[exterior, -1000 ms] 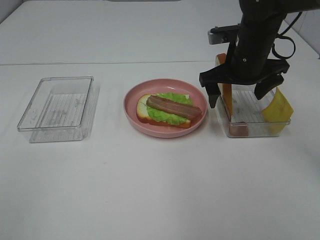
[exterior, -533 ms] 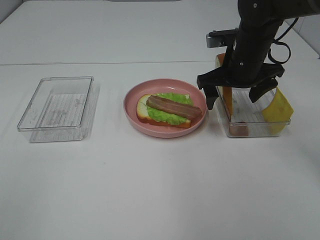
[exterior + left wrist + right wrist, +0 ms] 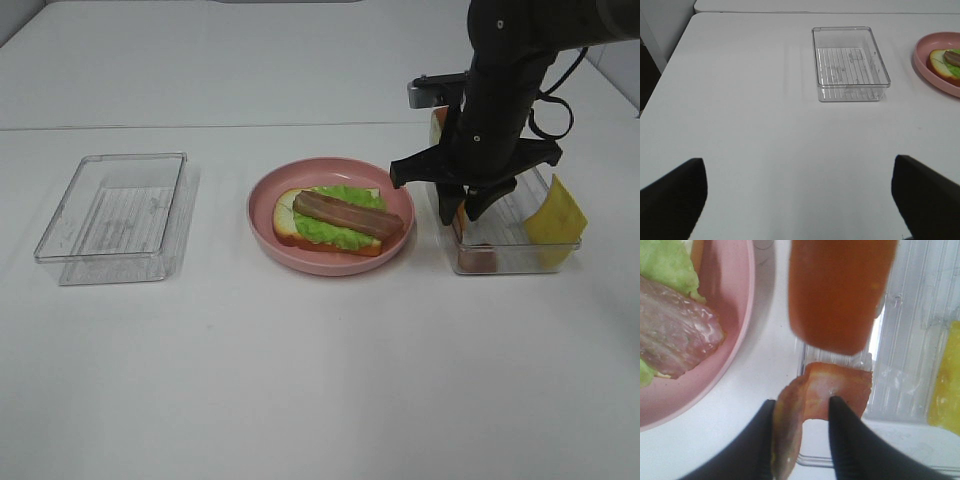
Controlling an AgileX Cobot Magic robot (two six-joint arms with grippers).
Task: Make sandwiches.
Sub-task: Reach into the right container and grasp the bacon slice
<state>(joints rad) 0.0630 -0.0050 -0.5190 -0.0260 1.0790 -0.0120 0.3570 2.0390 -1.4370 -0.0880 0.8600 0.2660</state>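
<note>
sandwich: bread, lettuce, brown bacon atop; right fingers pinch red-brown strip

Sandwich lies flat: 1 bread slice, lettuce, bacon strip topmost; cheese seemingly propped upright

White table: plate, left tray, right tray

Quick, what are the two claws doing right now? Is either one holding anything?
Left gripper: open, holding nothing.
Right gripper: closed on a reddish-brown strip, probably bacon.
</note>
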